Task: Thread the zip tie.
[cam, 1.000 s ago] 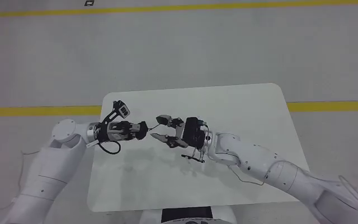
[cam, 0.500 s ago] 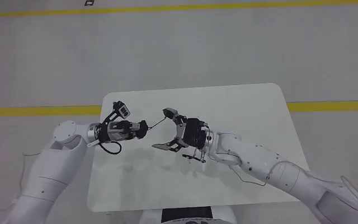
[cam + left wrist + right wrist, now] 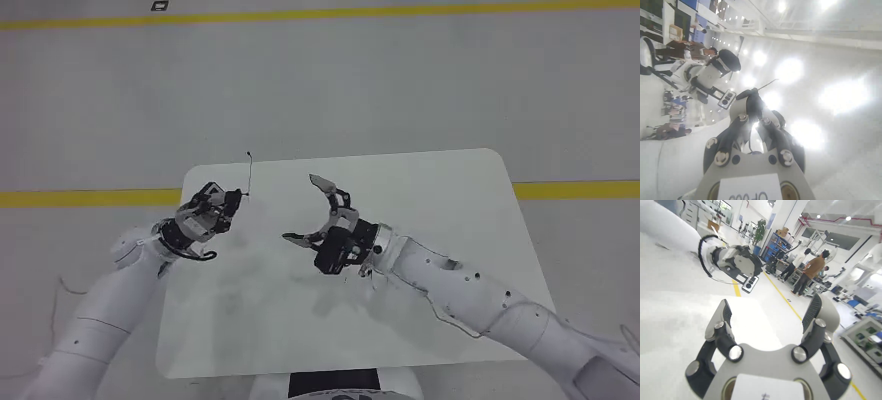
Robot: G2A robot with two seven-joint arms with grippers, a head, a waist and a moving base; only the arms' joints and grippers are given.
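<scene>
Left gripper (image 3: pixel 218 208) is hovering over the table's (image 3: pixel 450 200) far-left corner, fingers (image 3: pixel 737 108) pinching shut on the zip tie (image 3: pixel 248 172). The tie is a thin dark strip. It's being held by one end, with the free length running straight out past the fingertips toward the table's far edge. In the top view its tip is crossing that far edge line. In the left wrist view the strip is poking out from between the closed tips at a shallow angle. The gripped end is hiding inside the pads, so I can't tell whether that's the head or the tail.

Right gripper (image 3: pixel 305 210) is sitting above the table too, nearer its middle than the left one and in the far half. Its fingers (image 3: pixel 811 310) are spreading wide open, ribbed pads facing each other. It's pointing toward the table's left side, where the left gripper is hanging, and the right wrist view is showing that gripper farther off. The two grippers are sitting well apart. The tie is hanging in the air above the table, apart from the right gripper.
</scene>
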